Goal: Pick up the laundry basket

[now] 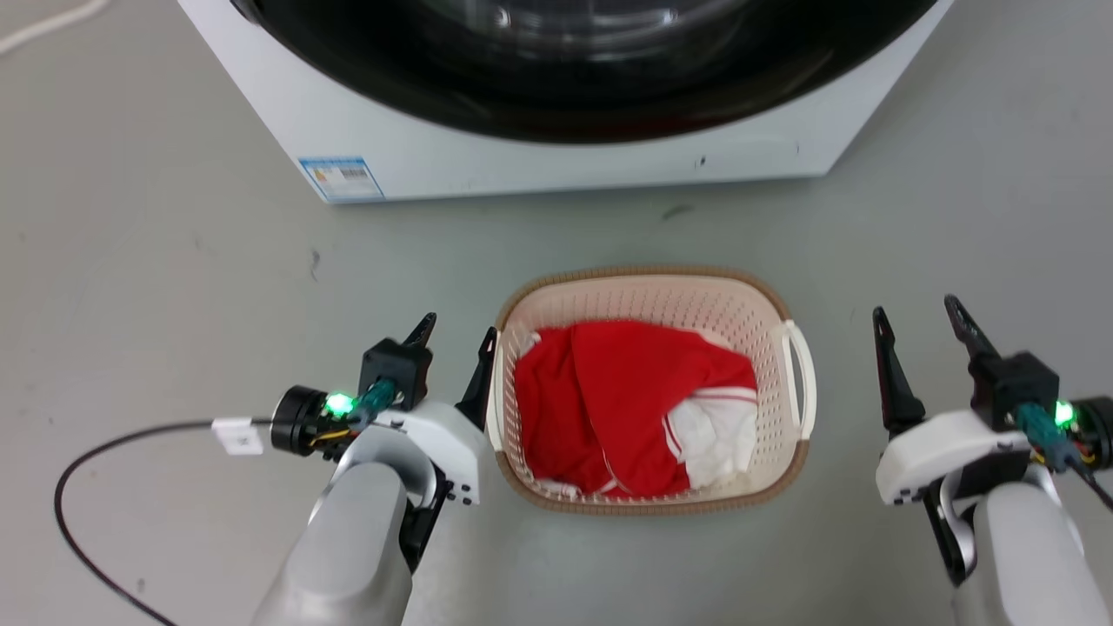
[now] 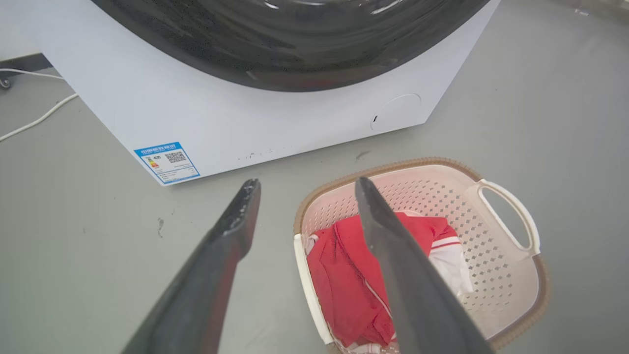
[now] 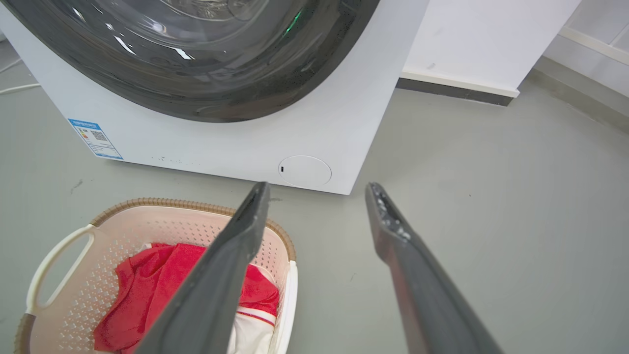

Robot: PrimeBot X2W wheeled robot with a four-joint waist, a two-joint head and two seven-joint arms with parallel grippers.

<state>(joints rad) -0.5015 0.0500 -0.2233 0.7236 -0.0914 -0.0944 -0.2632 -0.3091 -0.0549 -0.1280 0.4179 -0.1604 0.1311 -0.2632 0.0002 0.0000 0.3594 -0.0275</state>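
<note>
The laundry basket (image 1: 645,278) is cream and perforated with a brown rim, and stands on the grey floor in front of the washer with red and white clothes (image 1: 626,400) inside. My left gripper (image 1: 459,329) is open at the basket's left side, its inner finger right at the rim. In the left wrist view the left gripper (image 2: 307,183) has the basket's white left handle (image 2: 304,275) between its two fingers; contact cannot be told. My right gripper (image 1: 916,309) is open and stands apart, right of the right handle (image 1: 802,365). The right wrist view has the right gripper (image 3: 318,187) beside the laundry basket (image 3: 147,226).
A white front-loading washer (image 1: 556,165) with a dark round door stands just beyond the basket. A black cable (image 1: 87,487) loops from my left gripper at the left. A white cord (image 2: 34,120) lies beside the washer. Open grey floor (image 3: 491,196) stretches right toward a wall.
</note>
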